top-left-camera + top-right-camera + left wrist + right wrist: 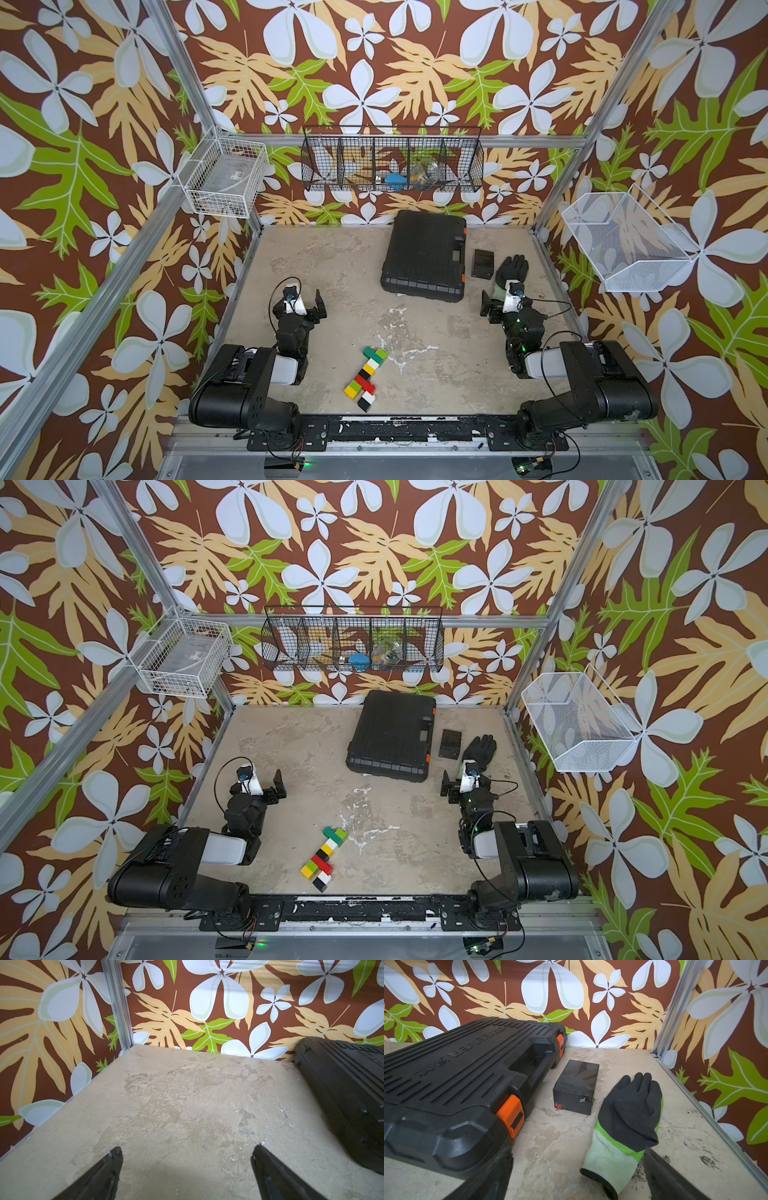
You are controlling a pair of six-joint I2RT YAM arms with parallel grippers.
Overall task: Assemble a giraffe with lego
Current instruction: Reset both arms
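Lying flat on the bench [332, 266], the giraffe [365, 380] sits close to the front edge, nearer the left arm than the right and well apart from both. Its long axis runs on a slant: the legs [353, 389] lie nearest the front edge, and the dark green head [371, 353] points toward the back edge and a little to the right. Both top views agree on this.

It should handle as a light, stiff, smooth plastic piece. The striped neck is a thin column of small joins that would likely snap apart if bent or levered. The red body [365, 384] looks like the safest hold, pinched across its narrow width and lifted level. From this height I cannot tell whether every join is pressed fully home.

The left pincer [187, 1149] stands wide open and empty over bare bench toward the left edge. The right pincer [578, 1152] is likewise spread wide and holds nothing. It is near the right edge and faces a glove [629, 1111], a small box [576, 1088] and a case [467, 1084].
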